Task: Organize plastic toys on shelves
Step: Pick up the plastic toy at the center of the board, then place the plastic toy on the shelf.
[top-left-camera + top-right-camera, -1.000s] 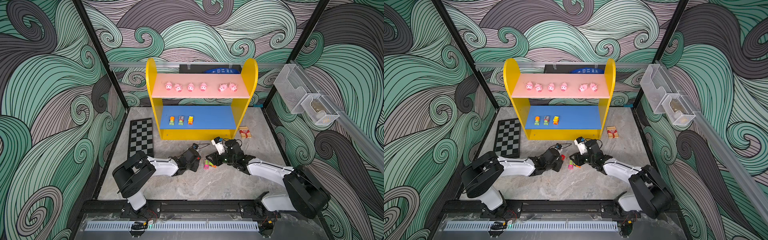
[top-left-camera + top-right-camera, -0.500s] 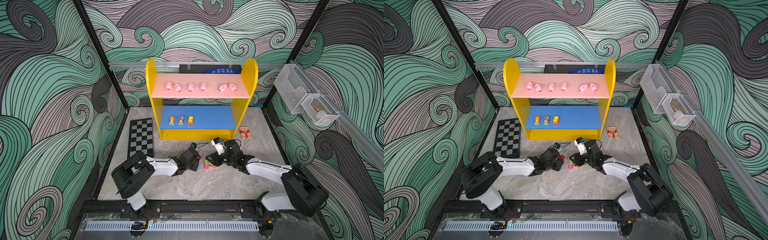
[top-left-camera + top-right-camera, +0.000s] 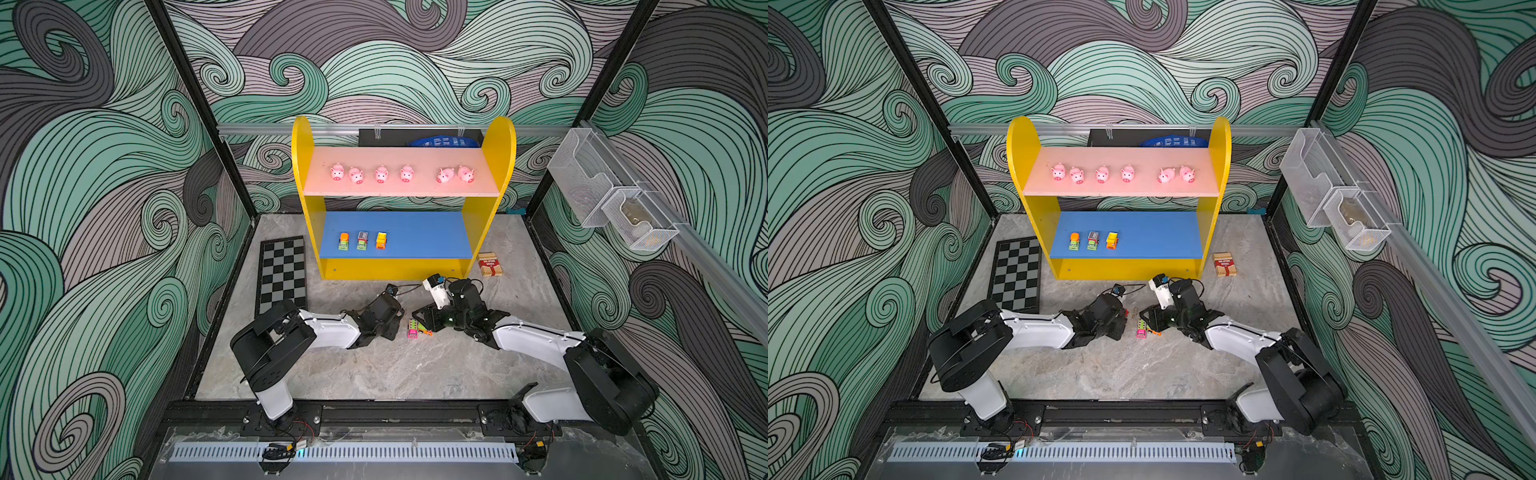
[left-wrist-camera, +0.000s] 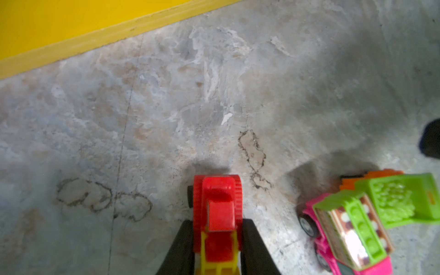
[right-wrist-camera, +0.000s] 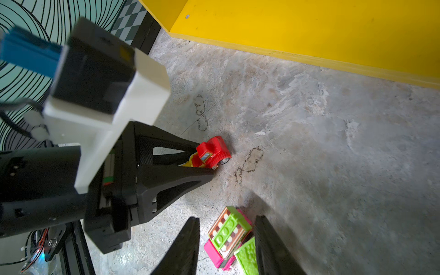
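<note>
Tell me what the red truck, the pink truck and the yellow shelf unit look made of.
Red truck: moulded plastic, glossy, ribbed fenders catching highlights.
Pink truck: also glossy plastic, with a green studded top and a shiny printed sticker.
Yellow shelf unit: likely painted wood or fibreboard, satin, with thick flat board edges and a screw hole.

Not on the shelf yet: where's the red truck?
In both wrist views the red truck is on the tabletop before the yellow shelf, pinched in the left hand, beside the pink truck.

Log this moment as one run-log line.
left gripper: shut on red truck | right gripper: open astride pink truck | pigs: upper board | three vehicles: lower board
</note>
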`<state>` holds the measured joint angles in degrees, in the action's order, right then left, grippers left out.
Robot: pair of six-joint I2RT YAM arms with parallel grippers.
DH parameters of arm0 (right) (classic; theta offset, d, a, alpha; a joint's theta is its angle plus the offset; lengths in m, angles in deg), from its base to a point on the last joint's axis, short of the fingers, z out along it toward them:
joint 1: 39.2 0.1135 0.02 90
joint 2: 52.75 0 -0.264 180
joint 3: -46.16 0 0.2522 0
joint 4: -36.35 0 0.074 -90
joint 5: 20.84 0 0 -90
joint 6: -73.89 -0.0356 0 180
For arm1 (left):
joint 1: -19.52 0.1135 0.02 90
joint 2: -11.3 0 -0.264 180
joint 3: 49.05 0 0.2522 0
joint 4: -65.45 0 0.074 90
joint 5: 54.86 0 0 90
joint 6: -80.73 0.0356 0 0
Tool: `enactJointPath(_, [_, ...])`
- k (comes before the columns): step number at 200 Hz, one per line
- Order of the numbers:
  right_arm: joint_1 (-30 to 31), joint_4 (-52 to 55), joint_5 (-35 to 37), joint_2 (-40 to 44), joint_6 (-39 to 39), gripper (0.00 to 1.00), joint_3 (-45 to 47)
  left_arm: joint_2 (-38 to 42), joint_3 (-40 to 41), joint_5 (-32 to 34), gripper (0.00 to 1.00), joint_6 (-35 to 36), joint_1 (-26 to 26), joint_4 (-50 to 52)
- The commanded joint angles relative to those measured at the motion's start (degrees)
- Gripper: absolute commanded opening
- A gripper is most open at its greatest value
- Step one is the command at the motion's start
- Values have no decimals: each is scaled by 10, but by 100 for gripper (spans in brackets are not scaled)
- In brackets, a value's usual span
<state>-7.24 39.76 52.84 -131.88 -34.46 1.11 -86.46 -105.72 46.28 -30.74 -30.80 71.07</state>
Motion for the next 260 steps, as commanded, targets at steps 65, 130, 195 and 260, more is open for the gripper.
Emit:
enactJointPath(65, [-60, -26, 27, 76, -31, 41, 60, 120, -58, -23, 22, 30, 1, 89])
enactJointPath(130, [-83, -65, 23, 100, -40, 41, 92, 131, -183, 71, 23, 12, 6, 127])
enactJointPath(195, [-84, -66, 3, 93, -34, 41, 88, 29, -312, 60, 22, -3, 45, 150])
enactJointPath(260, [-85, -66, -10, 88, -25, 41, 85, -70, -414, 51, 23, -2, 88, 170])
